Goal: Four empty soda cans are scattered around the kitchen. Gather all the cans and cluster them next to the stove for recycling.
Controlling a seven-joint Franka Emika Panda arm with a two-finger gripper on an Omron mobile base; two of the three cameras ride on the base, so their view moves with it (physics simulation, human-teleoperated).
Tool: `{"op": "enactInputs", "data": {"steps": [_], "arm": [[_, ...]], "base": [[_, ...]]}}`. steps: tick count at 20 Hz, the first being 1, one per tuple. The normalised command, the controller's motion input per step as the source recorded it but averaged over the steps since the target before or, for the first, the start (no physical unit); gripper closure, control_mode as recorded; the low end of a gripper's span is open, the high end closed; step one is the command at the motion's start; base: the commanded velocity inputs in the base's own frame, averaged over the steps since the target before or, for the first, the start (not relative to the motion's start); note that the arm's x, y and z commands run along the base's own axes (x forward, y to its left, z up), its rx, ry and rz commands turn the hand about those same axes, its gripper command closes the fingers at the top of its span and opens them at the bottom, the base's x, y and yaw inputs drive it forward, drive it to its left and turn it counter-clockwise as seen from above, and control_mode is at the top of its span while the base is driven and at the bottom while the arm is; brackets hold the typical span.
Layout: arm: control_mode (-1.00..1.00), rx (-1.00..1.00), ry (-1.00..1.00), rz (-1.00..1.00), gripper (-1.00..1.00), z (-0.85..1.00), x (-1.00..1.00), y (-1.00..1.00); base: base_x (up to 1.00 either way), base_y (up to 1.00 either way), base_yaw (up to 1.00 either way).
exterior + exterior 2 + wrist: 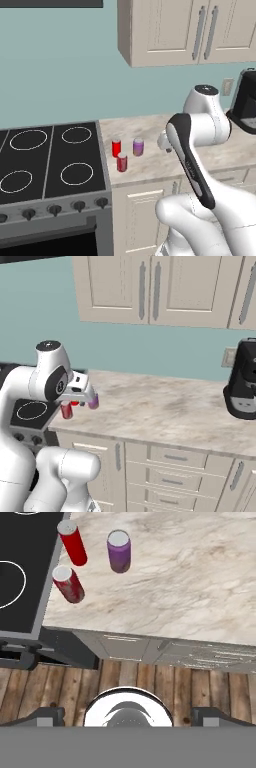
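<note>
Tool: its two dark finger tips are set wide apart at the bottom of the hand view; nothing is held between them.
Purple soda can with pale top: seen upright on the beige marbled desk, ahead of the tool and well apart from it.
Two red soda cans: placed upright just left of the purple one, along the desk edge beside the stove.
Grey-steel stove with black cooktop and white burner rings: found to the tool's left, against the desk.
Wood plank floor: seen directly below the tool.
Black coffee machine: set on the desk, far to the tool's right.
</note>
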Motion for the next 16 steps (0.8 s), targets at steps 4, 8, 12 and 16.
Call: {"op": "enactInputs", "data": {"steps": [4, 8, 12, 16], "arm": [[1.0, 0.0, 0.0, 0.0, -1.0, 0.0, 0.0, 0.0], [1.0, 0.0, 0.0, 0.0, -1.0, 0.0, 0.0, 0.0], [1.0, 0.0, 0.0, 0.0, -1.0, 0.0, 0.0, 0.0], [1.0, 0.0, 0.0, 0.0, -1.0, 0.0, 0.0, 0.0]], "base": [[-0.76, -0.11, -0.13], [-0.62, -0.26, -0.07], [-0.08, -0.57, -0.03], [0.0, -0.49, -0.32]]}}
